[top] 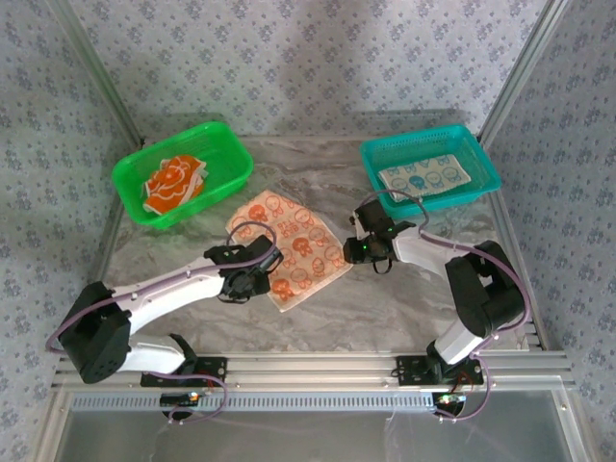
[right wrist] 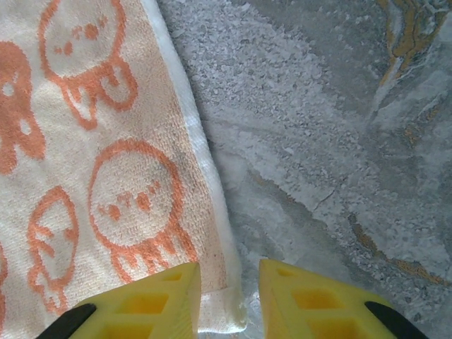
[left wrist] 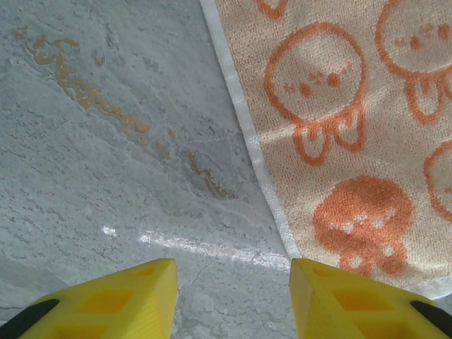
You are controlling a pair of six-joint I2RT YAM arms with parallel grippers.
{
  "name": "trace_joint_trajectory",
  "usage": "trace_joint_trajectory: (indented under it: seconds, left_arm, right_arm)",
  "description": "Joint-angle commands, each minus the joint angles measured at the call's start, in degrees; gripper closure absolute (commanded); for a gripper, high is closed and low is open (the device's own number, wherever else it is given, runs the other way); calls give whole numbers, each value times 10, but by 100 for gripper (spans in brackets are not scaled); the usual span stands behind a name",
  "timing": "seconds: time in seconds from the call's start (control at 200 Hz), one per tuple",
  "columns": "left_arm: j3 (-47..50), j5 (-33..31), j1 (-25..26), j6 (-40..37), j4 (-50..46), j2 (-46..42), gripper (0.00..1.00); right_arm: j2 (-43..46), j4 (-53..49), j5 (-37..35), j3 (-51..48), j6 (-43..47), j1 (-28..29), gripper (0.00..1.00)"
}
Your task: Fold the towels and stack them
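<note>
A cream towel with orange cartoon figures (top: 292, 247) lies spread flat in the middle of the marble table (top: 385, 298). My left gripper (top: 254, 276) is low at its left edge. In the left wrist view that gripper (left wrist: 233, 286) is open, bare table between its yellow fingers (left wrist: 134, 296), and the towel's white hem (left wrist: 247, 134) runs under the right one. My right gripper (top: 358, 249) is at the towel's right corner. It (right wrist: 229, 293) is open with a narrow gap, straddling the hemmed corner (right wrist: 222, 311). An orange folded towel (top: 173, 183) and a cream teal-figured towel (top: 423, 177) lie in baskets.
A green basket (top: 226, 144) stands at the back left and a teal basket (top: 476, 159) at the back right. Patterned walls and metal posts close in the table on three sides. Bare marble lies in front of the spread towel.
</note>
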State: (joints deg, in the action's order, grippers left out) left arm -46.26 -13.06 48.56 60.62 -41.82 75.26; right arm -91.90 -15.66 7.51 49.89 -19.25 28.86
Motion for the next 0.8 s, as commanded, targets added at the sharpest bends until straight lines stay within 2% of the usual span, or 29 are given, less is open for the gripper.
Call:
trace_joint_trajectory:
  seconds: [0.0,0.34,0.46,0.52,0.61,0.685,0.8]
  left_arm:
    - [-1,-1,5,14,-2,-7,54]
    - [1,-2,10,21,-4,-8,54]
    - [2,0,10,24,0,-5,55]
    - [2,2,13,25,3,-3,54]
    - [-1,2,21,30,3,3,55]
    - [-3,5,32,38,6,11,54]
    - [-4,3,55,60,12,27,55]
  right_arm:
    - [-8,-18,-5,-6,5,0,70]
    - [-26,-9,-3,-20,1,5,69]
    - [-25,2,5,-21,-7,7,75]
    - [-25,0,2,-17,-8,12,87]
    - [-19,-3,5,-16,-13,15,95]
    - [-8,-5,2,-19,-16,17,100]
    - [10,-10,11,-22,-22,18,100]
